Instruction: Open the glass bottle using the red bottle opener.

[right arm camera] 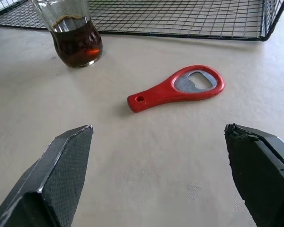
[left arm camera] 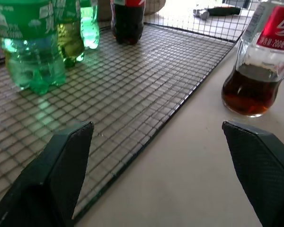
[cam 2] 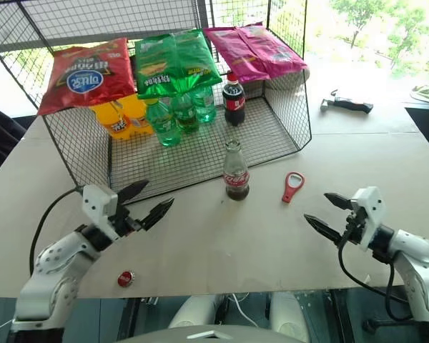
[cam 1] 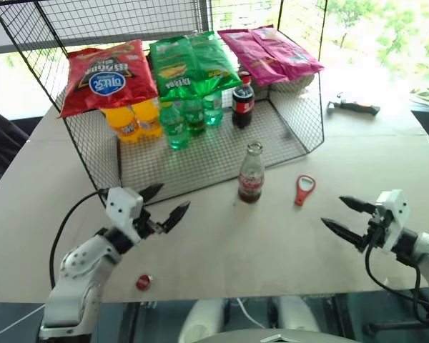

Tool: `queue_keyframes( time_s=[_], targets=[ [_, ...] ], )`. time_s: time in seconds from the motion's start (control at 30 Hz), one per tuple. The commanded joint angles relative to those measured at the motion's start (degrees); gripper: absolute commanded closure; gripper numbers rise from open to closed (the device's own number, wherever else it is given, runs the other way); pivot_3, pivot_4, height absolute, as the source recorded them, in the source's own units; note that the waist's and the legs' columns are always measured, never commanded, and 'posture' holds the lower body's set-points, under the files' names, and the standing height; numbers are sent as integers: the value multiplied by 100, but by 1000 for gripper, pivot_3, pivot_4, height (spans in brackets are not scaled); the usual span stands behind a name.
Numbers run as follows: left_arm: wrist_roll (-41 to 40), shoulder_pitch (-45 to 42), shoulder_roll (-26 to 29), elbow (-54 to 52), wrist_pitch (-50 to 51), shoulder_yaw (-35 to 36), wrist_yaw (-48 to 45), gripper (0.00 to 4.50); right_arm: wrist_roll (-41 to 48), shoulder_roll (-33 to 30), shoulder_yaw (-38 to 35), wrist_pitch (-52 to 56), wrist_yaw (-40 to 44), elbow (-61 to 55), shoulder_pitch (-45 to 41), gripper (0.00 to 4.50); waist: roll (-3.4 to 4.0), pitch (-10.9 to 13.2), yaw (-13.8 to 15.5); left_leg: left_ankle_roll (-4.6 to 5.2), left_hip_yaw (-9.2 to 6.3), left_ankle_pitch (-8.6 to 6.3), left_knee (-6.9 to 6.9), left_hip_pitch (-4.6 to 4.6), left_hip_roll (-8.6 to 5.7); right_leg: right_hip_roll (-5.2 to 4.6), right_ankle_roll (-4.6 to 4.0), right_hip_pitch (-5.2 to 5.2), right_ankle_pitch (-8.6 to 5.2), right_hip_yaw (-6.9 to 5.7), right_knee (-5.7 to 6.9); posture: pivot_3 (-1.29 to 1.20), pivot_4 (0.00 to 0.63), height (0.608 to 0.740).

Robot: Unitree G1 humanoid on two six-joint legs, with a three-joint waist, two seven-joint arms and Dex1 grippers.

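Note:
The glass bottle stands upright on the table just in front of the wire rack, with dark cola in it and a red label band. To its right the red bottle opener lies flat, ring head pointing away from me. My left gripper hovers open left of the bottle and holds nothing. Right of the opener, my right gripper is open and empty. The right wrist view shows the opener lying well ahead of the spread fingers, beside the bottle's base.
A wire rack behind the bottle holds green, orange and dark plastic bottles, with chip bags on top. A small round red cap lies near the table's front edge. A black-handled tool lies at the far right.

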Motion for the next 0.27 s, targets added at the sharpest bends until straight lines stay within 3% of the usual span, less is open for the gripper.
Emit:
queue_keyframes(
  time_s=[0.03,0.27],
  targets=[
    [-114,203,83,-286,114,205,-26,0,-22,-77,-261,-529,338,134,136,10,2,0,0,0,0,0,0,1,1,1,-2,1,1,0,0,0,150,740],
    [43,633,23,-298,-11,67,-173,0,-51,-122,-342,-1092,745,525,346,10,4,2,1,-2,0,1,0,1,1,-1,-3,10,2,3,-7,0,150,740]
  ],
)
